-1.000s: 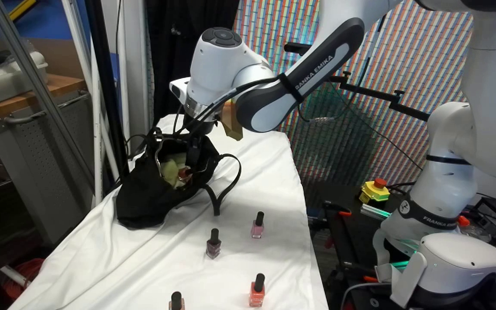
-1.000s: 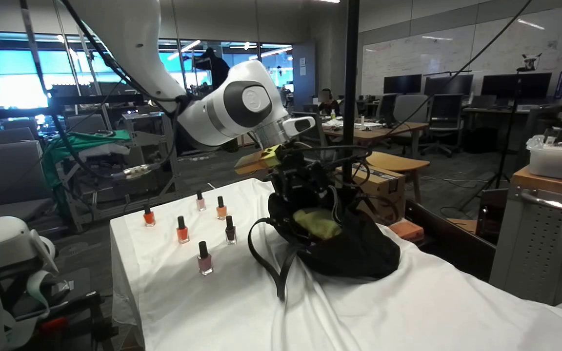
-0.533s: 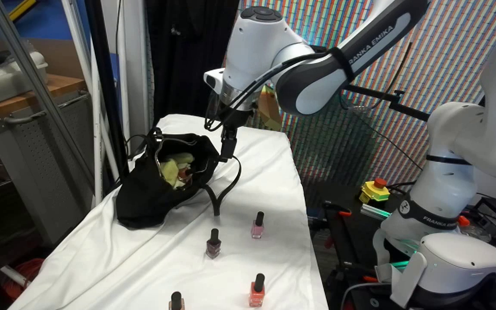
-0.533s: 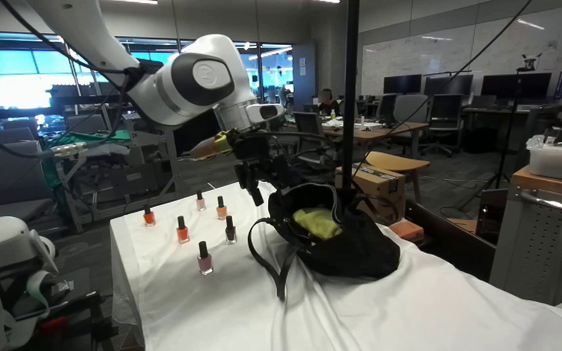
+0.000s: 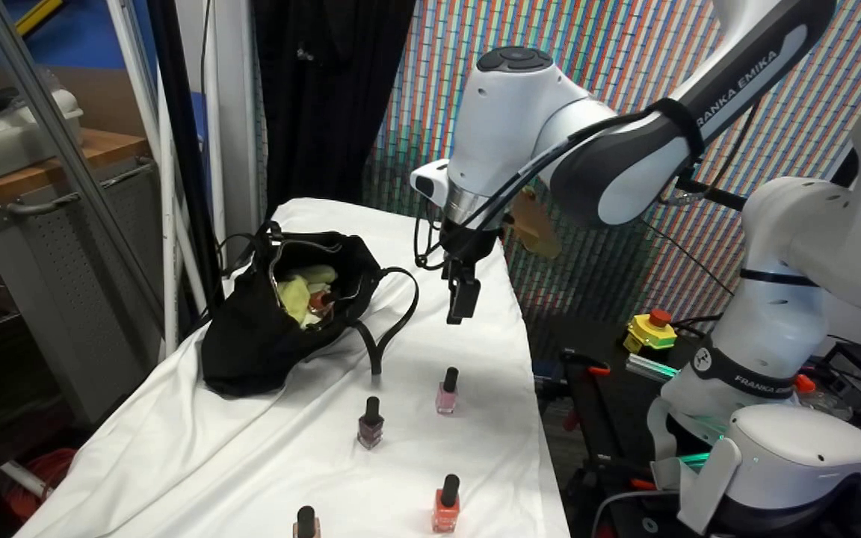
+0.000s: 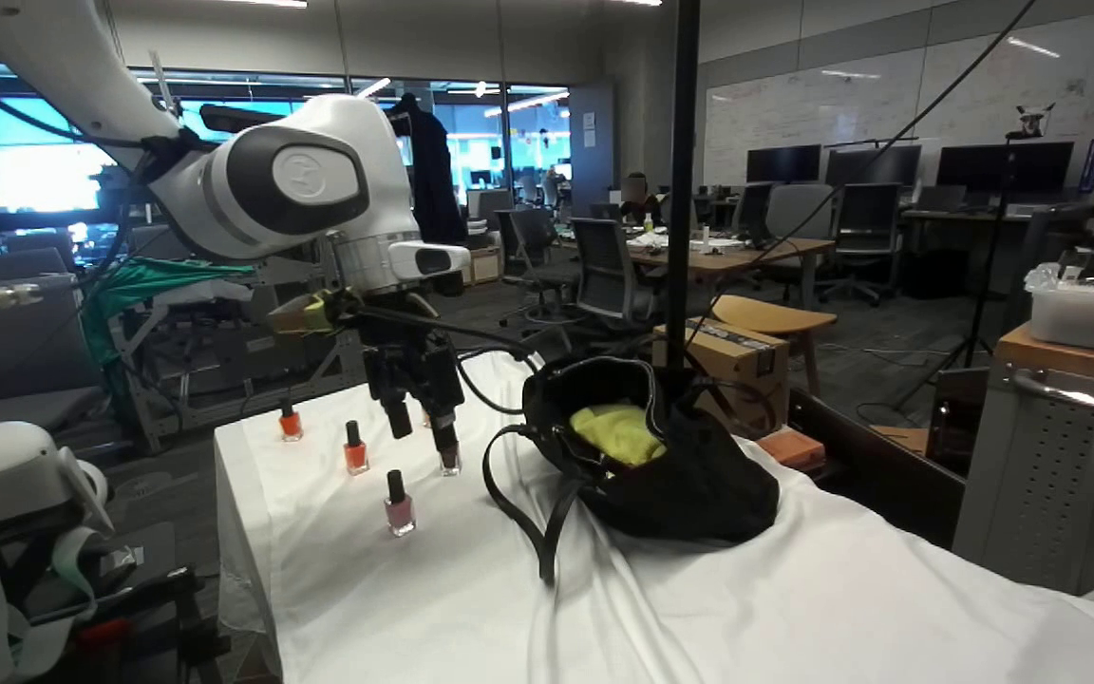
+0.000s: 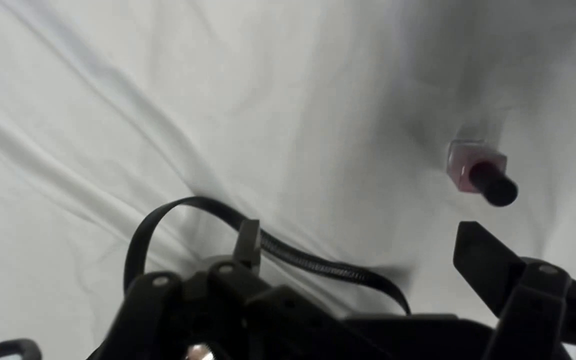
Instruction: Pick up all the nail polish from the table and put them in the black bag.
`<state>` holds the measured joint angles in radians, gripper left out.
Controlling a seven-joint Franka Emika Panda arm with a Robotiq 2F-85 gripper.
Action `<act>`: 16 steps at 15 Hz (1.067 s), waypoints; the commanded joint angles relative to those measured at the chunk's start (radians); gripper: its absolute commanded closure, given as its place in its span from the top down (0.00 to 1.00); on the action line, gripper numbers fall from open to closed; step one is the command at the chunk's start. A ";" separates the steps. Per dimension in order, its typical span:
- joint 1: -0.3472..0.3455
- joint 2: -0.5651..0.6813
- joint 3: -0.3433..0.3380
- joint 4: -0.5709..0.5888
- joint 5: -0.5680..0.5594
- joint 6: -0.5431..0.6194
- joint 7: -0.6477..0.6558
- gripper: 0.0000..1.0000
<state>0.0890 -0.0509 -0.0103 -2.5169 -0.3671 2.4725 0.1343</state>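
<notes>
White-draped table, pink nail polish upright, lower than parted jaws, apart

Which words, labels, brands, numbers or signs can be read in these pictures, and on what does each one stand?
"RANKA EMIKA": on the raised part of the robot arm.
"FRANKA E": on the black band low on the same arm; last letters unclear.
Whiteboard: writing too faint to read.
Cardboard box: tape print too blurred.
Nail polish: no lettering can be made out.
</notes>
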 commanded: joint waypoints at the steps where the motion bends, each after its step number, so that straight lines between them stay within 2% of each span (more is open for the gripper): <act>1: 0.004 -0.031 0.049 -0.058 0.088 -0.004 -0.036 1.00; 5: 0.031 -0.011 0.102 -0.067 0.190 0.018 -0.079 1.00; 9: 0.053 0.035 0.140 -0.047 0.227 0.042 -0.082 1.00; 16: 0.054 0.113 0.146 -0.022 0.206 0.069 -0.072 1.00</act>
<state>0.1462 0.0258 0.1364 -2.5674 -0.1613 2.5226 0.0800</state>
